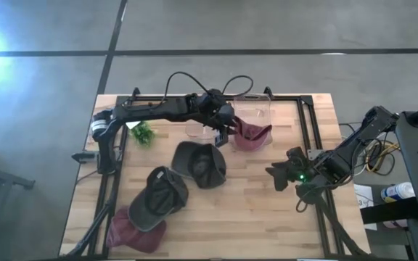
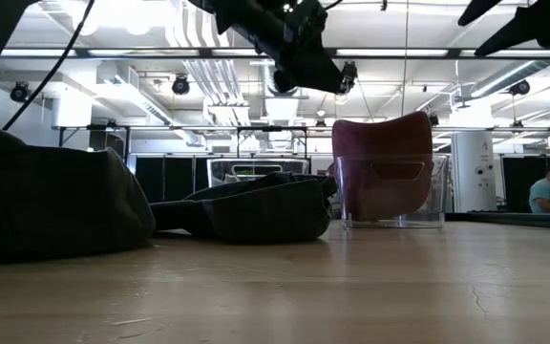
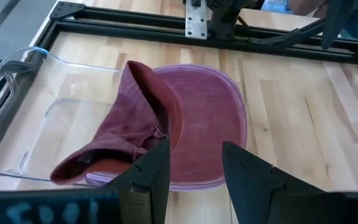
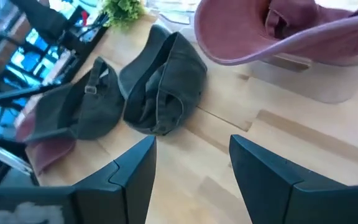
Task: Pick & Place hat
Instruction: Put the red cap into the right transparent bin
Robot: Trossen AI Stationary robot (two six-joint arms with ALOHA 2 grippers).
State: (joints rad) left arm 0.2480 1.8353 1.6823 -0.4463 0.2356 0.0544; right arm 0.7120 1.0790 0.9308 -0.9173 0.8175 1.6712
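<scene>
While lodged only partway in bin (image 3: pixel 17 87), could slide back out. Shows maroon hat (image 3: pixel 166 124) crumpled against one wall, brim jutting past rim over counter (image 1: pixel 289 210), not settled on bin's floor. Might tip from own weight, or get dragged by a finger catching loose cloth on the way up. Could also nudge the light, clear bin if brushed. Judged as placed but not secure.

Left gripper (image 3: pixel 194 168): hangs above hat and bin, clear of both in low view, arm stretched across from counter's left side, wrist pitched down toward the brim. Jaws parted, nothing between them. Best lifted straight up, not swept sideways, or hat goes with it.

Right gripper (image 1: pixel 278 174): waits raised at counter's right side, well apart from bin, pointed toward the middle, jaws wide, empty.

Leaves two dark hats (image 1: pixel 200 163) mid-counter, overlapping or just beside each other, plus another maroon hat (image 1: pixel 133 230) at front left corner, part tucked under the nearer dark one. Risks taking two together there if gripped at the overlap.
</scene>
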